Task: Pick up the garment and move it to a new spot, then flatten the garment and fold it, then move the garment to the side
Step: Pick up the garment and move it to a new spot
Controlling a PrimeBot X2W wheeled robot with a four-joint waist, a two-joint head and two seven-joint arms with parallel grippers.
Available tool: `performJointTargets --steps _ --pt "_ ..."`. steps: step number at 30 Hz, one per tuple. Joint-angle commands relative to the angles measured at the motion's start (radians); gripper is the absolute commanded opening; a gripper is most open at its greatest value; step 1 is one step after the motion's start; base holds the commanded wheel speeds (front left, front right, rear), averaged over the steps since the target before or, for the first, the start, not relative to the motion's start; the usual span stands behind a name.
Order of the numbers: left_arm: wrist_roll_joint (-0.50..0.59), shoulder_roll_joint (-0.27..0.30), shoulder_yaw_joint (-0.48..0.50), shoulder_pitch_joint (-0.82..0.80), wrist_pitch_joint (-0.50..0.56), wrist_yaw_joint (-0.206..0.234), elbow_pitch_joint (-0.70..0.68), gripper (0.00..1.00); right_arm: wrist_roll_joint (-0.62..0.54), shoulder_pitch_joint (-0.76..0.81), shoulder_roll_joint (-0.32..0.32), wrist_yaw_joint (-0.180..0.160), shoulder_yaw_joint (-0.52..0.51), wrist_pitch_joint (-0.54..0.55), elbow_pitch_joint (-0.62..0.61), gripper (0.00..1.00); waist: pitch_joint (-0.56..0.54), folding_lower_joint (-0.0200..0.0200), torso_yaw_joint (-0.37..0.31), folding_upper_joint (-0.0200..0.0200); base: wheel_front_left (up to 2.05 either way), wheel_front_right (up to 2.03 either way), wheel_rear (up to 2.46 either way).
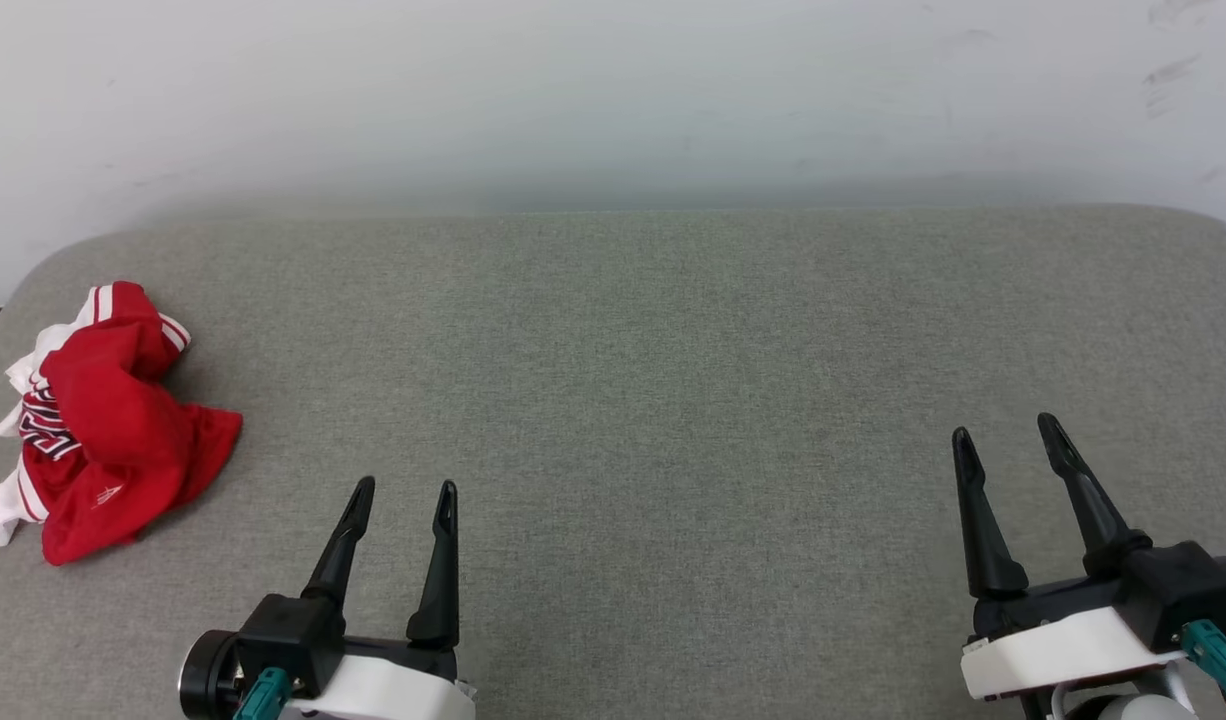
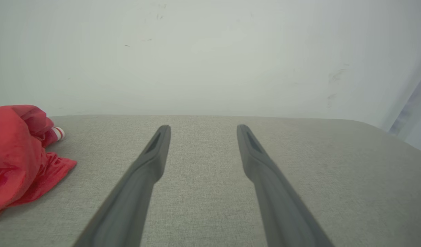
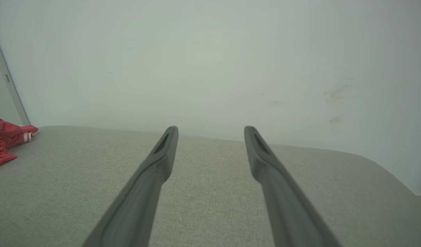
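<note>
Red jersey knit, crumpled in a heap: the garment (image 1: 113,430) lies at the 9 o'clock edge of the grey cloth-covered worktop (image 1: 653,380), close to its rounded corner. Striped sleeve trim (image 1: 176,333) pokes out near the heap's 1 o'clock. A white scrap trails at its 7 o'clock. Part of the dark lettering (image 1: 45,425) shows in a fold on the 9 o'clock side. Pale wall (image 1: 613,100) behind.

Left hand (image 1: 405,488) sits at 7 o'clock of the worktop, jaws apart, nothing between them. The garment is near, at its 10 o'clock, not touching. Right hand (image 1: 1006,428) is at 5 o'clock, jaws likewise spread and empty, well apart from the garment.

Handling, my guess: light, soft and limp. It will sag and drape from whatever point is pinched, with no stiffness to push against. Smooth-looking cloth may slide out of a shallow pinch.

Best hold looks like the raised red ridge on top of the heap, or the flat red flap at its 3 o'clock, nearest the left hand. Pinch deep. Nothing lifted yet; the whole task lies ahead. For flattening, both hands at shoulders or hem corners would serve.
</note>
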Motion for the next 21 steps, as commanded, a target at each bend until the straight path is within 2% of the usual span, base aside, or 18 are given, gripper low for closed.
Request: performJointTargets --steps 1,9,18,21 --pt "0.017 -0.001 -0.003 0.008 -0.008 -0.003 0.0 1.0 -0.022 0.01 0.001 -0.001 0.005 -0.008 -0.01 1.0 0.002 0.0 0.012 0.0 0.0 0.0 0.0" --pt "0.009 -0.001 0.015 0.001 -0.01 0.004 0.01 1.0 -0.001 0.015 0.002 -0.001 0.031 -0.01 0.002 1.0 0.004 0.0 0.085 0.0 0.0 0.0 0.0" --pt "0.01 -0.001 0.044 0.015 -0.01 -0.004 0.029 1.0 0.001 0.03 0.001 -0.001 0.07 -0.01 0.015 1.0 -0.011 0.0 0.232 0.0 0.0 0.0 0.0" --pt "0.011 -0.001 0.047 0.019 -0.01 -0.004 0.032 1.0 -0.004 0.031 0.002 -0.001 0.079 -0.01 0.018 1.0 -0.016 0.0 0.262 0.0 0.0 0.0 0.0"
